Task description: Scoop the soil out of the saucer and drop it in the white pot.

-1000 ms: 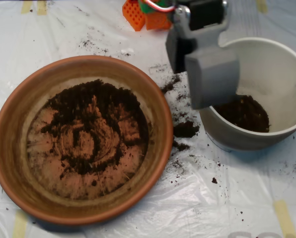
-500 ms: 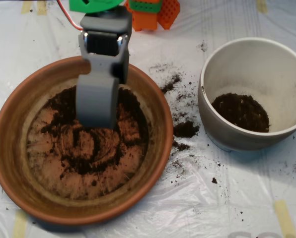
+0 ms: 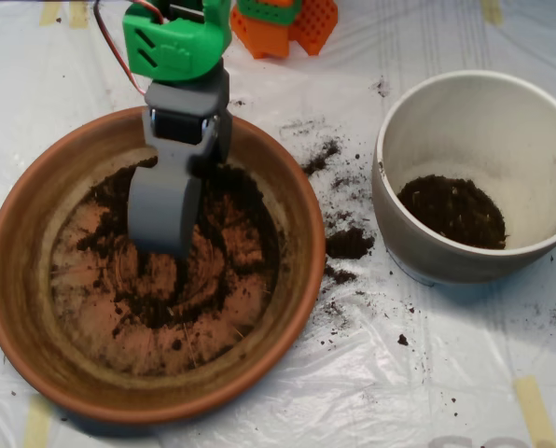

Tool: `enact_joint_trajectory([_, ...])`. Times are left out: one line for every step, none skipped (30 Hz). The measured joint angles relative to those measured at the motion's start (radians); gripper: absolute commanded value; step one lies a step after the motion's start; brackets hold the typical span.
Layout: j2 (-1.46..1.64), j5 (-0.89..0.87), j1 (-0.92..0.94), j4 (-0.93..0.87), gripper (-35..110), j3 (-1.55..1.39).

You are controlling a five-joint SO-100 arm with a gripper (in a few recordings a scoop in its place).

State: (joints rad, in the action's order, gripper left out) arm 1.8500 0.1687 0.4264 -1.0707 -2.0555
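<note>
The grey clamshell scoop (image 3: pixel 163 219) is being held tip-down inside the terracotta saucer (image 3: pixel 28 280), its tip above the soil (image 3: pixel 217 201) at the upper middle of the dish. Whether its shells are spread or pressed together cannot be told. More soil is being held in the white pot (image 3: pixel 418 247) on the right, and spilled crumbs (image 3: pixel 349 244) are lying on the plastic sheet (image 3: pixel 427 373) between the two.

Crinkled white plastic sheet (image 3: pixel 446 373) taped over the table.
</note>
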Motion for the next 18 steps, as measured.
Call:
enact_joint_trajectory([-0.003,0.002,0.002,0.005,57,0.0])
enact_joint_trajectory([-0.012,0.006,0.006,0.008,57,0.0])
enact_joint_trajectory([-0.029,0.006,0.012,0.009,58,0.0])
enact_joint_trajectory([-0.044,0.006,0.017,0.011,58,0.0])
enact_joint_trajectory([-0.063,0.006,0.021,0.011,58,0.0])
enact_joint_trajectory([-0.083,0.005,0.029,0.011,58,0.002])
enact_joint_trajectory([-0.11,-0.002,0.04,0.011,57,0.003])
enact_joint_trajectory([-0.141,-0.006,0.052,0.003,57,0.015])
enact_joint_trajectory([-0.181,-0.018,0.064,-0.005,56,0.035])
enact_joint_trajectory([-0.224,-0.029,0.077,-0.006,56,0.06])
enact_joint_trajectory([-0.268,-0.038,0.095,-0.011,56,0.089])
enact_joint_trajectory([-0.302,-0.049,0.114,-0.014,55,0.114])
enact_joint_trajectory([-0.341,-0.064,0.132,-0.009,55,0.14])
enact_joint_trajectory([-0.37,-0.077,0.152,-0.012,54,0.166])
enact_joint_trajectory([-0.397,-0.078,0.176,-0.012,52,0.187])
enact_joint_trajectory([-0.426,-0.091,0.198,-0.012,50,0.21])
enact_joint_trajectory([-0.448,-0.106,0.216,-0.012,48,0.229])
enact_joint_trajectory([-0.46,-0.109,0.235,-0.012,47,0.249])
